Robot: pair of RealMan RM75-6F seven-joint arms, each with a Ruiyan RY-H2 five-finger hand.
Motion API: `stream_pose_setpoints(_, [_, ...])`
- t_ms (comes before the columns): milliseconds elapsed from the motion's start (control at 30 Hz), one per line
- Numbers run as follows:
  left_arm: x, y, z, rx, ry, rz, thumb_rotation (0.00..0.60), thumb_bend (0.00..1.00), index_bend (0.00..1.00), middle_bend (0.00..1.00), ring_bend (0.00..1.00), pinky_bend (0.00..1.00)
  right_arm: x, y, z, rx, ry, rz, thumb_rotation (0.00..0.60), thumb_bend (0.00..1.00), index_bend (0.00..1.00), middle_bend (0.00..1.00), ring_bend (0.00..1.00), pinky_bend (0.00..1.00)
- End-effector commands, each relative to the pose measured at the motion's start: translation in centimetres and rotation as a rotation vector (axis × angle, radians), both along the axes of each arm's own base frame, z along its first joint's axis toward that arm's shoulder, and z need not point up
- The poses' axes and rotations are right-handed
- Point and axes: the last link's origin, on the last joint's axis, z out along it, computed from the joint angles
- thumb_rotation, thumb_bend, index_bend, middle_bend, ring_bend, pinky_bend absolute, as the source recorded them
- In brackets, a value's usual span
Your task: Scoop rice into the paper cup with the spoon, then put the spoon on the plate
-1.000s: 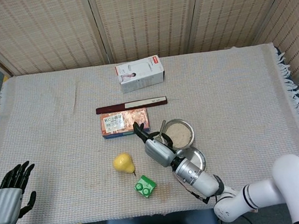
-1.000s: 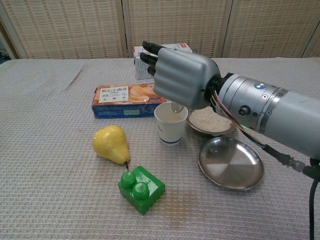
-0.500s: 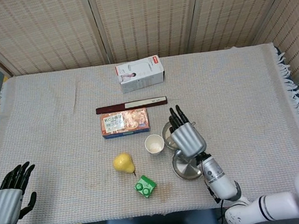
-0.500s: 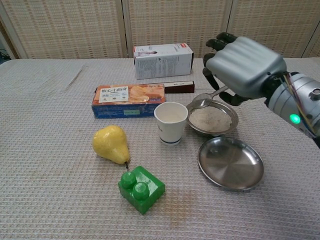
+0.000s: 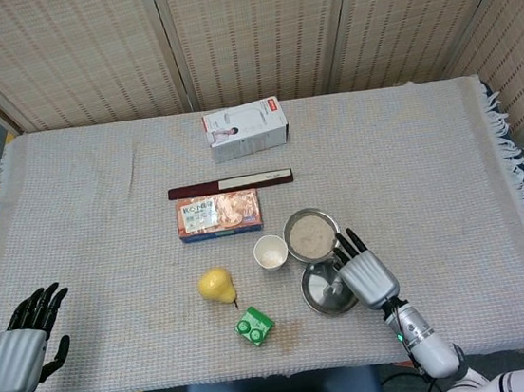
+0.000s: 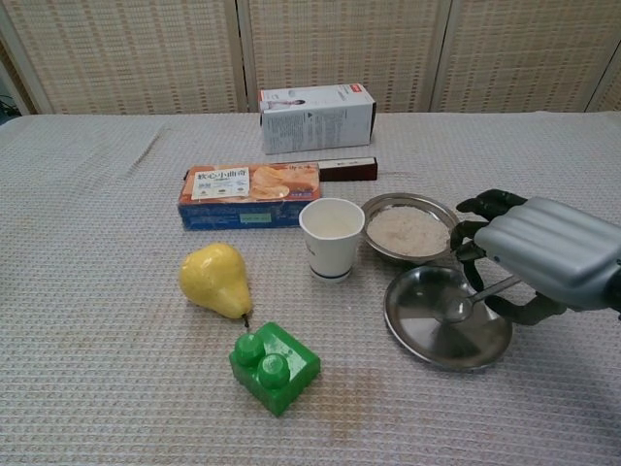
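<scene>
The white paper cup (image 6: pixel 332 237) (image 5: pixel 270 251) stands upright between the pear and the rice bowl (image 6: pixel 411 229) (image 5: pixel 311 234), which holds white rice. Just in front of the bowl lies the empty steel plate (image 6: pixel 427 335) (image 5: pixel 316 296). My right hand (image 6: pixel 543 256) (image 5: pixel 367 274) hovers at the plate's right rim and holds the metal spoon (image 6: pixel 474 299) by its handle. The spoon's bowl sits low over the plate's middle; I cannot tell whether it touches. My left hand (image 5: pixel 23 339) hangs at the table's front left corner, fingers apart and empty.
A yellow pear (image 6: pixel 215 280) and a green toy block (image 6: pixel 274 367) lie front left of the cup. Behind the cup sit an orange biscuit box (image 6: pixel 248 194), a dark flat bar (image 6: pixel 346 169) and a white carton (image 6: pixel 316 116).
My right hand carried the spoon from above the cup, across the rice bowl, and down to the right side of the plate. The left hand stayed put.
</scene>
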Motion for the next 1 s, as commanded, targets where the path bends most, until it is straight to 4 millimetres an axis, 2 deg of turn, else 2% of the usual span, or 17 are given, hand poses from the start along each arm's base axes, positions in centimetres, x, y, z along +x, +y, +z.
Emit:
stream_pose_setpoints(33, [0.0, 0.0, 0.1, 0.001, -0.002, 0.0, 0.6, 0.48, 0.0, 0.0, 0.0, 0.13, -0.1, 0.6, -1.1, 0.021, -0.001, 0.023, 0.6, 0.37, 0.57, 0.24, 0.0, 0.0])
stream_pose_setpoints(133, [-0.2, 0.0, 0.2, -0.005, -0.011, 0.011, 0.6, 0.48, 0.0, 0.0, 0.0, 0.13, -0.3, 0.7, -1.3, 0.035, 0.025, 0.021, 0.6, 0.37, 0.45, 0.24, 0.0, 0.0])
stream_pose_setpoints(233, [-0.3, 0.0, 0.3, -0.005, -0.013, 0.015, 0.6, 0.48, 0.0, 0.0, 0.0, 0.13, -0.2, 0.8, -1.0, 0.037, 0.033, 0.009, 0.6, 0.34, 0.25, 0.24, 0.0, 0.0])
stream_pose_setpoints(367, [-0.3, -0.1, 0.4, -0.003, -0.013, 0.015, 0.6, 0.48, 0.0, 0.0, 0.0, 0.13, 0.0, 0.8, 0.0, 0.015, 0.008, 0.004, 0.6, 0.3, 0.21, 0.24, 0.0, 0.0])
stream_pose_setpoints(533, [-0.3, -0.2, 0.4, 0.0, -0.011, 0.013, 0.6, 0.48, 0.0, 0.0, 0.0, 0.13, 0.5, 0.8, 1.8, -0.023, -0.045, 0.009, 0.6, 0.3, 0.21, 0.24, 0.0, 0.0])
stream_pose_setpoints(700, [-0.2, -0.2, 0.4, 0.004, -0.008, 0.011, 0.6, 0.48, 0.0, 0.0, 0.0, 0.13, 0.7, 1.5, 4.7, -0.077, -0.143, -0.002, 0.6, 0.3, 0.17, 0.22, 0.0, 0.0])
stream_pose_setpoints(767, [-0.1, -0.2, 0.4, 0.007, -0.008, 0.011, 0.6, 0.48, 0.0, 0.0, 0.0, 0.13, -0.1, 2.6, 6.3, -0.105, -0.172, -0.021, 0.6, 0.3, 0.14, 0.2, 0.0, 0.0])
stream_pose_setpoints(867, [-0.1, -0.2, 0.4, 0.013, -0.011, 0.004, 0.6, 0.48, 0.0, 0.0, 0.0, 0.13, -1.8, 4.7, 8.5, -0.167, -0.213, -0.072, 0.6, 0.26, 0.06, 0.11, 0.0, 0.0])
stream_pose_setpoints(1000, [0.0, 0.1, 0.7, 0.042, -0.027, -0.036, 0.6, 0.48, 0.0, 0.0, 0.0, 0.13, -5.8, 7.8, 11.1, -0.308, -0.238, -0.162, 0.6, 0.24, 0.0, 0.01, 0.0, 0.0])
